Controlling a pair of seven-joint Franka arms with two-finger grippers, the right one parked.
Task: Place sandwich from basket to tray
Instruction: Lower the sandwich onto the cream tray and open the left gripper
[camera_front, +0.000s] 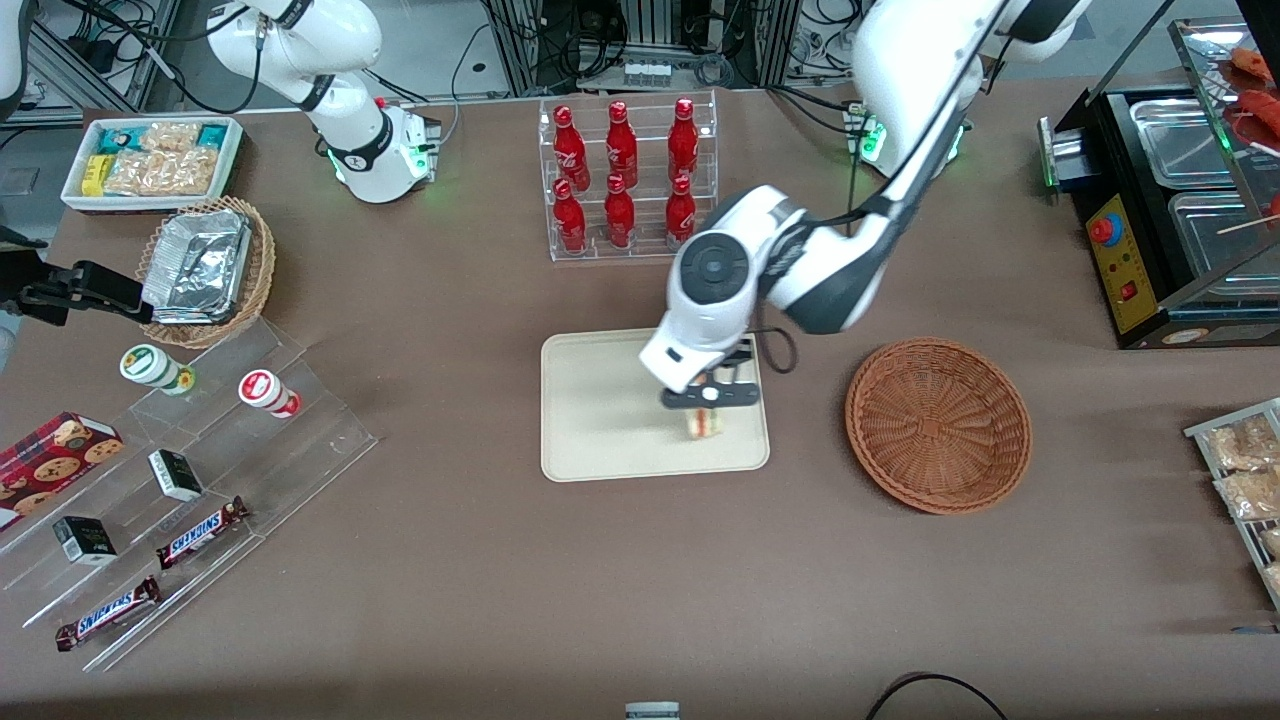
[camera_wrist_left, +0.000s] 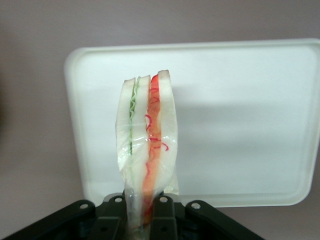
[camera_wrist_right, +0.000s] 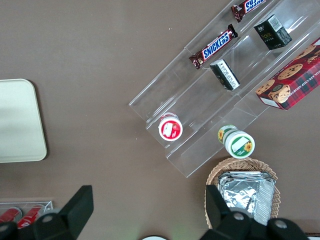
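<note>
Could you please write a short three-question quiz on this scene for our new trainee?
1. True or false: the clear-wrapped triangular white-bread sandwich lies in the round reddish-brown wicker basket.
2. Over what does the left arm's end effector hang? A) the flat cream rectangular plastic tray B) the clear acrylic rack of red bottles C) the basket
3. Fill in: the end effector's fingers are shut on the ____.

Key: 1 false, the basket holds nothing and the sandwich is gripped above the tray; 2 A; 3 sandwich.
</note>
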